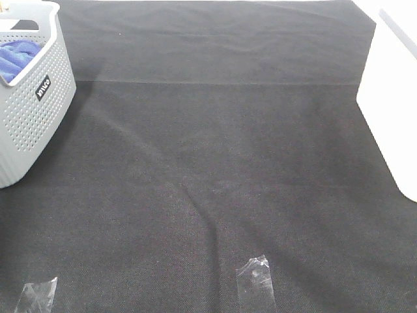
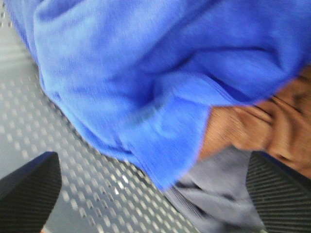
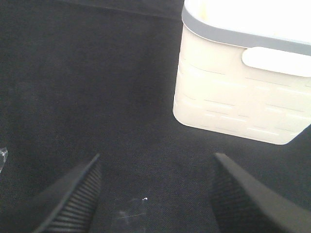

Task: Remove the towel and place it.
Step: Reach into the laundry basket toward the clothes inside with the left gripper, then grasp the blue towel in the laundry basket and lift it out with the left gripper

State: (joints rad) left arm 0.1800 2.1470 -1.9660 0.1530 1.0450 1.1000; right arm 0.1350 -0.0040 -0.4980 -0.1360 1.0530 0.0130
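The left tool [image 2: 154, 194], jaws spread wide and empty, hangs inside the pale grey perforated plastic basket [image 2: 29, 126], seemingly lined up for a grab; the bright royal-blue microfibre towel [image 2: 146, 73] lies bunched just ahead of it, over a crumpled brown cloth [image 2: 265, 126]; the right tool [image 3: 158, 194], likewise open and empty, hovers above the black-clothed desk [image 3: 73, 73], a cream plastic bin [image 3: 233, 107] beyond it, likely the drop-off.

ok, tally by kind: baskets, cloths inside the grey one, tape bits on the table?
Baskets: 2, grey basket and white basket
Cloths: 3, blue towel, brown cloth, grey cloth
Tape: 2, left tape piece and right tape piece
Total: 7
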